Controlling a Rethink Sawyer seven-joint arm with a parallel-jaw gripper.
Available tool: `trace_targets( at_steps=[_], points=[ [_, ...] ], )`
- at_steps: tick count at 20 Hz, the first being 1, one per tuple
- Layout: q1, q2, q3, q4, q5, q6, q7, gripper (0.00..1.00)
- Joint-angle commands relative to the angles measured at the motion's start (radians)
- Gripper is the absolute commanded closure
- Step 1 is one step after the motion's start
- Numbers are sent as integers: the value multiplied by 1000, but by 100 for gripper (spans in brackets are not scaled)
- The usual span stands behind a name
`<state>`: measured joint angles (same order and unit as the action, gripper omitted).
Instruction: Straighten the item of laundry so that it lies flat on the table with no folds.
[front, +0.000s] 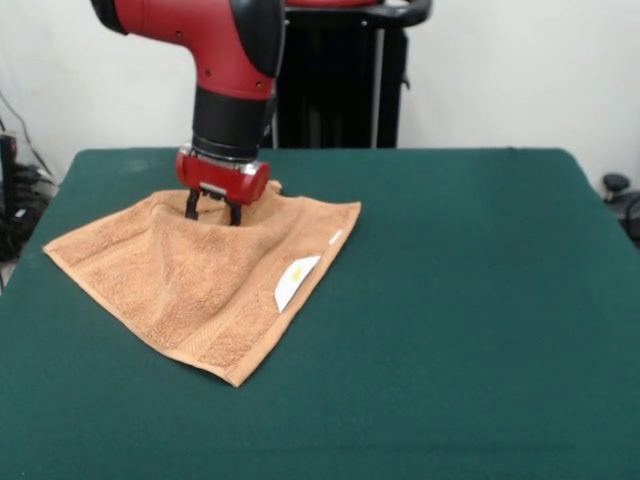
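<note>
Gripper (213, 212), left of centre, is open at a raised peak of the towel (200, 285); best drawn outward low and slow over the table (480, 300).

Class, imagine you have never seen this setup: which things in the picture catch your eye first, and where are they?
First, the red and black arm coming down from the top left, its claw pressed onto the far part of the towel. Next, the orange-tan towel itself, spread on the left half of the green table, raised into a peak at the claw, with a white label at its right edge.
</note>
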<state>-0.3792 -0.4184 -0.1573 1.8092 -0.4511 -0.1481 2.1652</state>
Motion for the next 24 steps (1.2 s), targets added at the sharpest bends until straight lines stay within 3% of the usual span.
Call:
trace_targets(
  at_steps=[1,18,24],
  points=[
    [48,160,82,105,42,-27,168,0],
    [61,258,22,133,48,-142,154,0],
    [57,246,-8,141,24,-148,119,0]
  ],
)
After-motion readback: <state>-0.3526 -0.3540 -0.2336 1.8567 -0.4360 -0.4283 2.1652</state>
